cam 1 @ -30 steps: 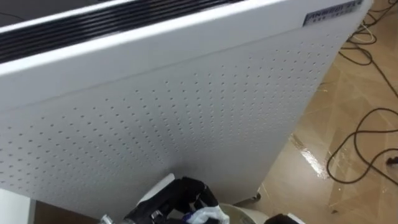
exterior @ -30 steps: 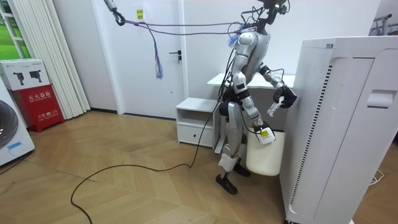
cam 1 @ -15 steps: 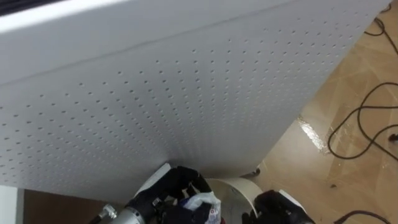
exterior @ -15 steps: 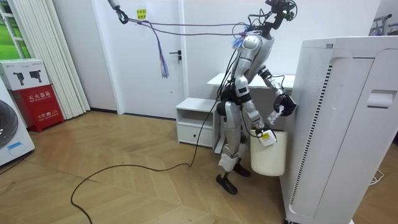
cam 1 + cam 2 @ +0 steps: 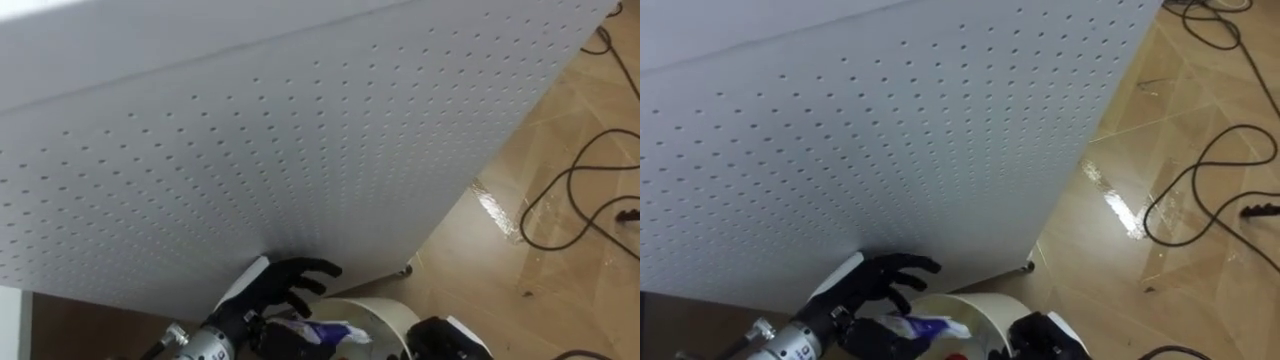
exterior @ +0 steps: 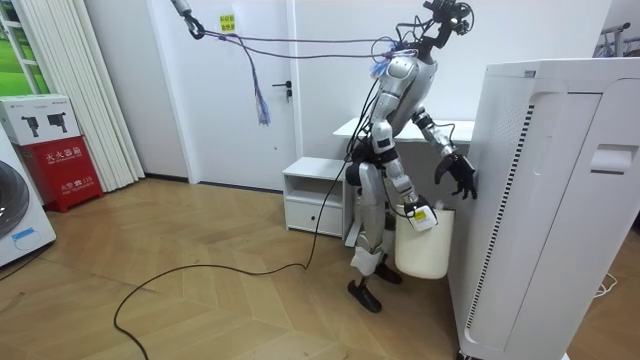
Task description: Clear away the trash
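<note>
My left hand (image 5: 285,285) hovers over the mouth of a white bin (image 5: 392,312), black fingers spread and open, close to a big white perforated panel. Just under those fingers a crumpled white and purple wrapper (image 5: 325,332) sits at the bin's opening, free of the grip; the right eye view shows the wrapper (image 5: 927,327) the same way. My right hand (image 5: 442,340) is a dark shape at the bin's near rim. In the room view that right hand (image 6: 416,212) carries the bin (image 6: 422,250) at hip height, and the left hand (image 6: 461,178) is raised beside the appliance.
The tall white appliance (image 6: 545,200) stands right in front of me, its perforated side (image 5: 250,150) close to my left hand. Dark cables (image 5: 570,200) loop over the wooden floor to the right. A white cabinet (image 6: 315,195) and a table stand behind me.
My left hand has uncurled from the wrapper and spread its fingers, and the wrapper has dropped lower at the bin's mouth. The head camera has shifted a little.
</note>
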